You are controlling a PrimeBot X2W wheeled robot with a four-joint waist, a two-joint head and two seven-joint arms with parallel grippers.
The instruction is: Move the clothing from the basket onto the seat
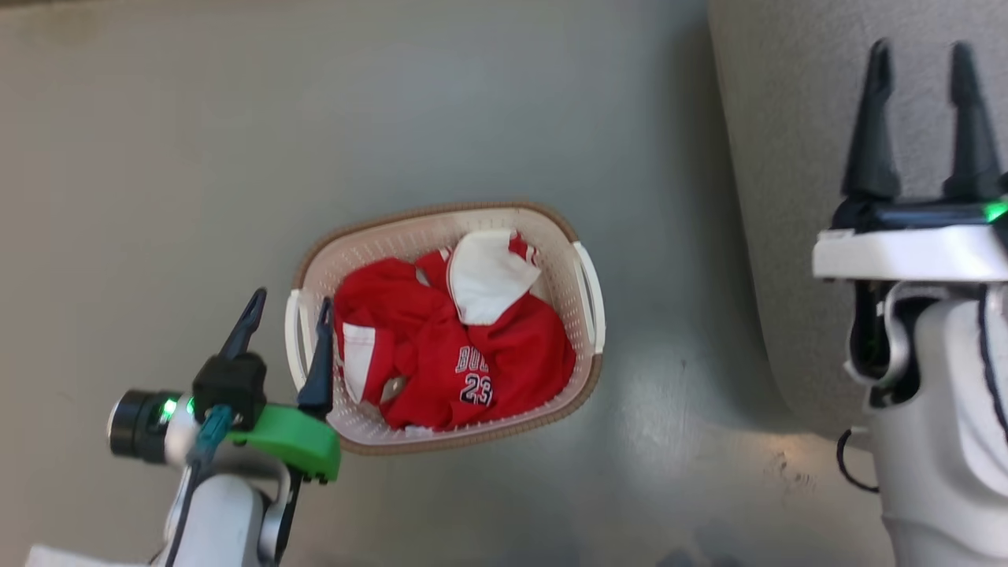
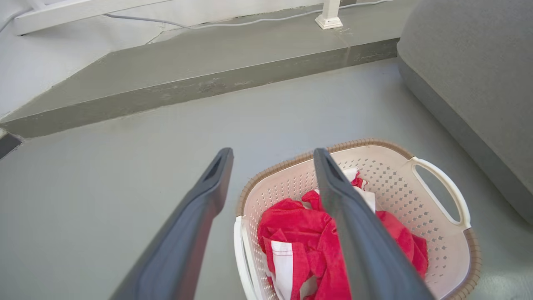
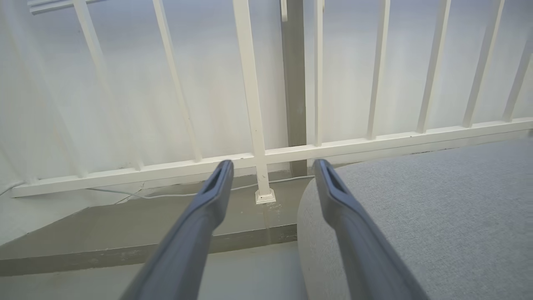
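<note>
The left gripper (image 1: 290, 301) has long dark tapered fingers on a bright green plastic bracket (image 1: 295, 442). The right gripper (image 1: 920, 51) has matching fingers, a flat white plate (image 1: 906, 253) and a pale grey forearm shell (image 1: 937, 449).

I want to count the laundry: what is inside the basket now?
The basket holds crumpled red clothing with white lining, one piece printed 23. The heap hides anything beneath it, so the number of pieces cannot be told.
</note>
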